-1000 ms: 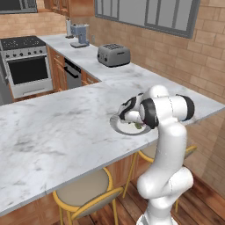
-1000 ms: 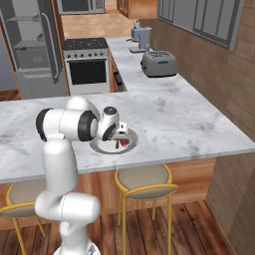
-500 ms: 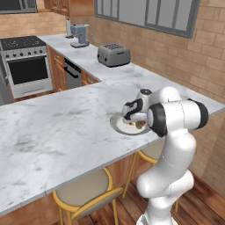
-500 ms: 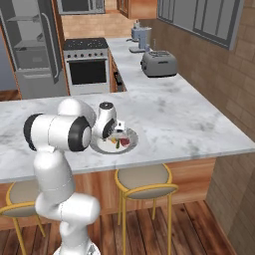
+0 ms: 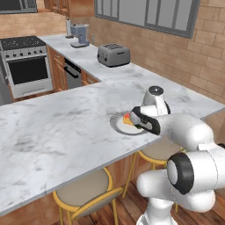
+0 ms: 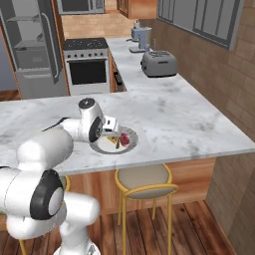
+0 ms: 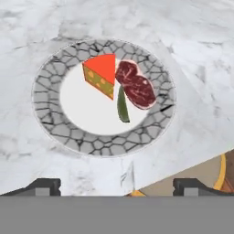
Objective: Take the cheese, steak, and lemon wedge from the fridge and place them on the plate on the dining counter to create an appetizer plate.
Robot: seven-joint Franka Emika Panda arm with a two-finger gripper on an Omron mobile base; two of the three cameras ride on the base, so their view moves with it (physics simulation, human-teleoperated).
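Note:
The round plate [image 7: 50,77] lies on the dining counter [image 7: 183,41] near its front edge. On it sit the orange cheese [image 7: 101,75] with its red top, the red steak [image 7: 135,84] touching it on the right, and the thin green lemon wedge [image 7: 122,106] just below the two. My gripper [image 7: 117,186] hovers over the plate, open, with nothing between its fingertips [image 7: 43,185]. From the left base view the cheese [image 5: 127,118] shows on the plate [image 5: 117,126] beside my hand. The right base view shows the steak [image 6: 124,139] on the plate [image 6: 105,148]. The fridge [image 6: 35,45] stands far back.
A toaster [image 5: 113,54] and a coffee machine [image 5: 79,35] stand on the back counter, next to the stove [image 5: 26,61]. Yellow-framed stools [image 6: 144,182] stand under the counter's front edge. Bare marble stretches left of the plate [image 5: 52,127].
The gripper has gone from nearly shut to wide open and risen off the plate. The lemon wedge now lies free beside the cheese and steak.

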